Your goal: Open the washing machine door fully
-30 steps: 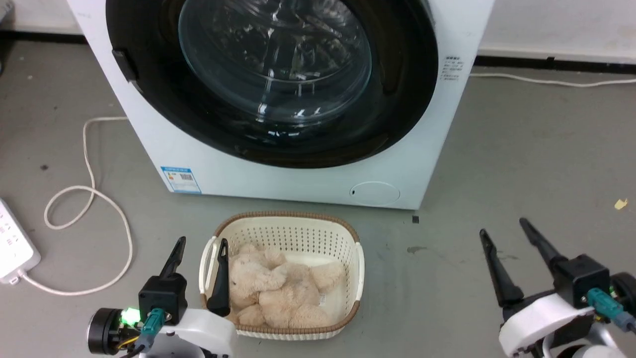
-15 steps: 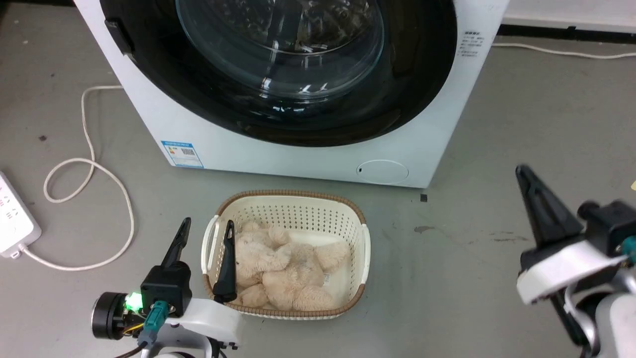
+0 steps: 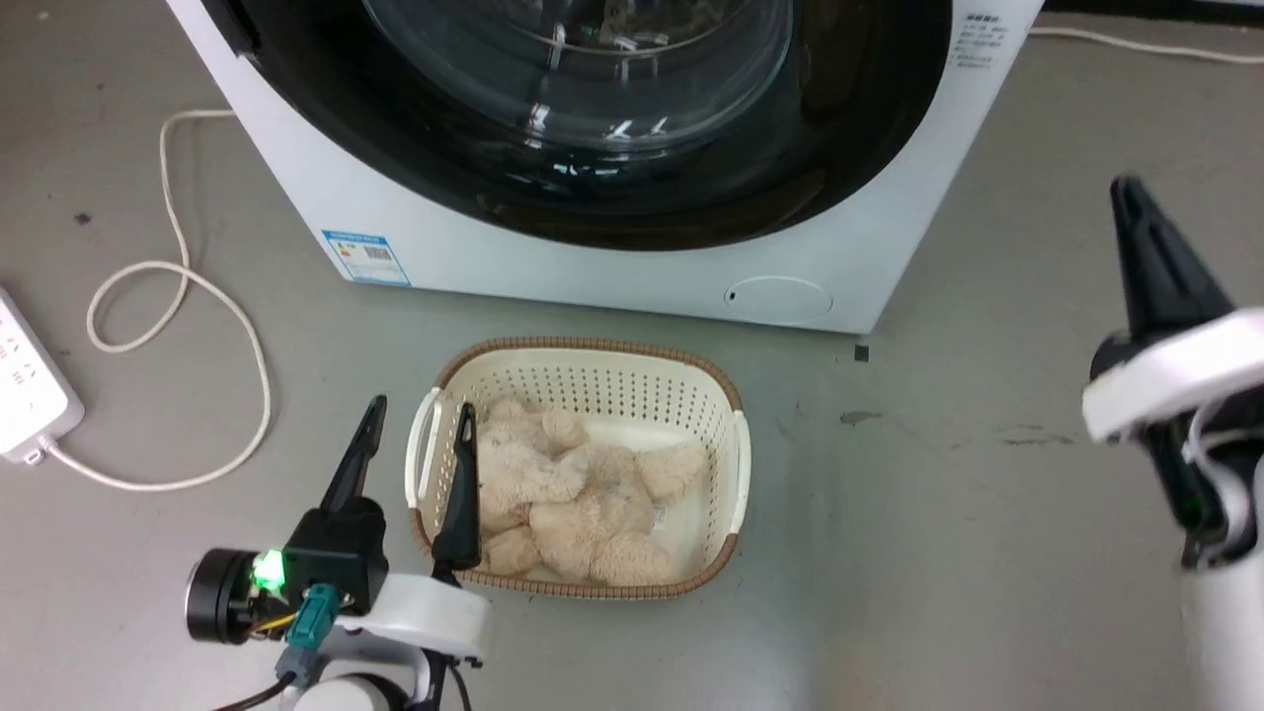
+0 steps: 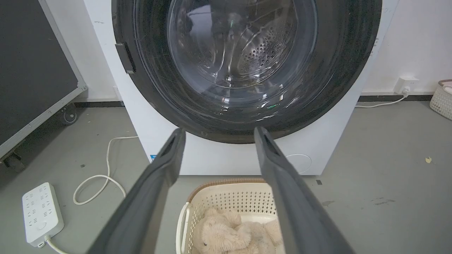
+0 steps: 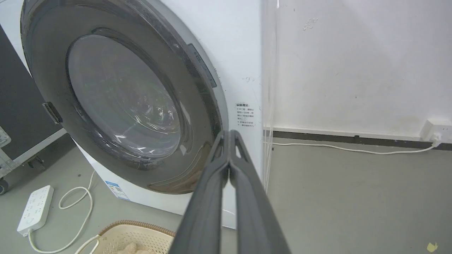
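The washing machine door point(image 3: 592, 148) is sitting shut at the far middle, so the whole opening is waiting, while the left gripper point(image 3: 422, 405) is hovering fingers apart over the basket point(image 3: 592, 348) and the right gripper point(image 3: 1131, 197), fingers together, is hanging clear at the right.

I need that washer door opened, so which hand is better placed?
Right, probably: the right hand, shut, is up beside the washing machine door, while the left hand sits low, open, by the basket.

Your grey floor point(image 3: 987, 553) carries the washing machine point(image 3: 592, 278) and, before it, a basket point(image 3: 592, 348); a power strip point(image 3: 25, 395) and looped cable point(image 3: 252, 355) lie left.
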Robot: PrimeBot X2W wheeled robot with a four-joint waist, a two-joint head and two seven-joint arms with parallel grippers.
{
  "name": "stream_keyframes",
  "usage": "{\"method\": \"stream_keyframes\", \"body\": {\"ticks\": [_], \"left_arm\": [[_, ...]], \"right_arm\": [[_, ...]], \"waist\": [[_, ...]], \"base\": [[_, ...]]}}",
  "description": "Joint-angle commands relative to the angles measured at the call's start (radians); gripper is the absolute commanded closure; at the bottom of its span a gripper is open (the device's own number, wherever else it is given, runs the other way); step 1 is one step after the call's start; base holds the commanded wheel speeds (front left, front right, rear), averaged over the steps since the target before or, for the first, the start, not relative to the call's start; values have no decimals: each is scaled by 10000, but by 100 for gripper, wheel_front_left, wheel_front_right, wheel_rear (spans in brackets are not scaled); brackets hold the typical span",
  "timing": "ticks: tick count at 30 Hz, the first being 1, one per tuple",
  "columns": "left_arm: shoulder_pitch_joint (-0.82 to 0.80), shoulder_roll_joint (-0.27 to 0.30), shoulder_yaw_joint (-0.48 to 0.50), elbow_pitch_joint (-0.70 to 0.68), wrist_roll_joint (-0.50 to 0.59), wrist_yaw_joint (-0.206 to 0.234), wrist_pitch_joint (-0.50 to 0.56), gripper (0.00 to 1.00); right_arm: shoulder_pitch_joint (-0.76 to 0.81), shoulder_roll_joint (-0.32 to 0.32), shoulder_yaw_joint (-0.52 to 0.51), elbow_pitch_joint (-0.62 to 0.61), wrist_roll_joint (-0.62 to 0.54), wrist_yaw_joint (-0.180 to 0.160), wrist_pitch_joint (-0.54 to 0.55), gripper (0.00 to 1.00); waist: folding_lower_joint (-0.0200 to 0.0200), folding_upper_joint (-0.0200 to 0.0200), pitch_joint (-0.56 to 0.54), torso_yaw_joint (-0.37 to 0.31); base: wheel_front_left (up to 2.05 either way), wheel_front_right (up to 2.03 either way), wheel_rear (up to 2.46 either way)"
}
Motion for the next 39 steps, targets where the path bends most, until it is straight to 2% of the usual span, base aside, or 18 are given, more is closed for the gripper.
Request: {"method": "stream_keyframes", "body": {"ticks": [1,18,27,28,39], "left_arm": [[-224,45,-64,-90,-53,68,-119,0],[-512,46,-433,-289,-140,233,-453,0],[-680,48,-645,-377,-166,330,-641,0],[-731,43,-741,-395,-190,365,-704,0],[-983,44,-1011,-548,-204,464,-933,0]], "right_arm": [[-588,25,-115,207,323,-6,121,100],[-3588,-35,-1011,2426,2768,-8,1202,100],[-5172,-12,-1545,3828,4159,-9,2511,100],[-5707,-23,-1738,4338,4557,-10,3002,100],[-7688,-183,-2454,6185,5730,-11,4623,100]], "waist": [[-2,-1,163,47],[-2,-1,871,428],[-2,-1,1279,603],[-2,-1,1407,660],[-2,-1,1975,929]], "base": [[0,0,0],[0,0,0],[0,0,0],[0,0,0],[0,0,0]]}}
